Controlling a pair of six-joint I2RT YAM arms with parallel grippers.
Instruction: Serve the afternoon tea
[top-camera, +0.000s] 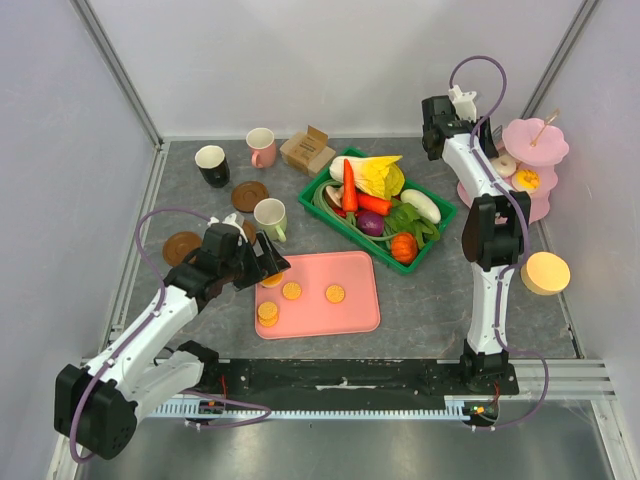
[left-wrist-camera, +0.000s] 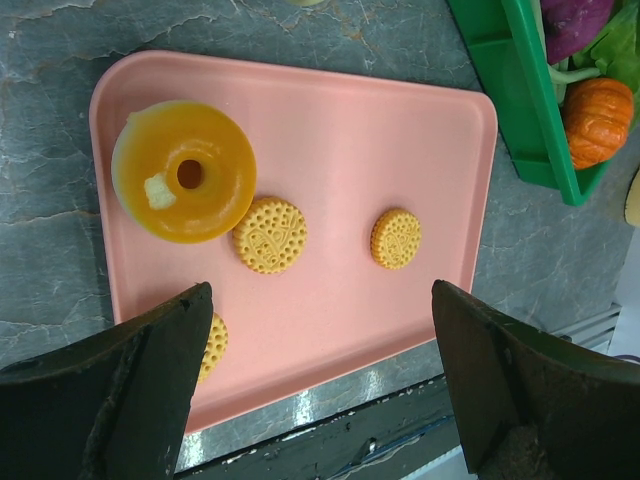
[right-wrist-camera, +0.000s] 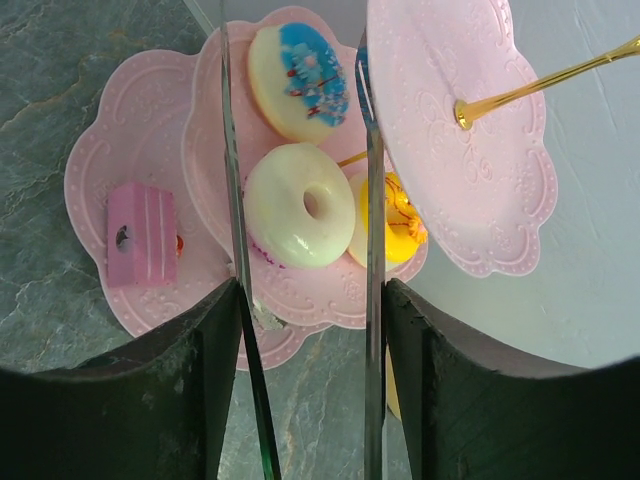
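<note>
Left gripper (left-wrist-camera: 320, 300) is wide open and empty, hanging over the tray (left-wrist-camera: 400, 130) at 6 o'clock on the surface (top-camera: 420, 300). The orange donut (left-wrist-camera: 185, 185) sits at the tray's 10 o'clock. It looks light, hard and glossy, so I'd pinch across its outer rim. Right gripper (right-wrist-camera: 312, 290) is partly open and holding a pair of tongs, over the white donut (right-wrist-camera: 298, 205) on the stand (right-wrist-camera: 90, 180) at 2 o'clock.

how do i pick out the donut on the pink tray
Find the pink tray lying in front of the green basket. The donut sits by its far-left corner. It is the only orange-iced ring with a hole; its neighbours are smaller flat biscuits.
</note>
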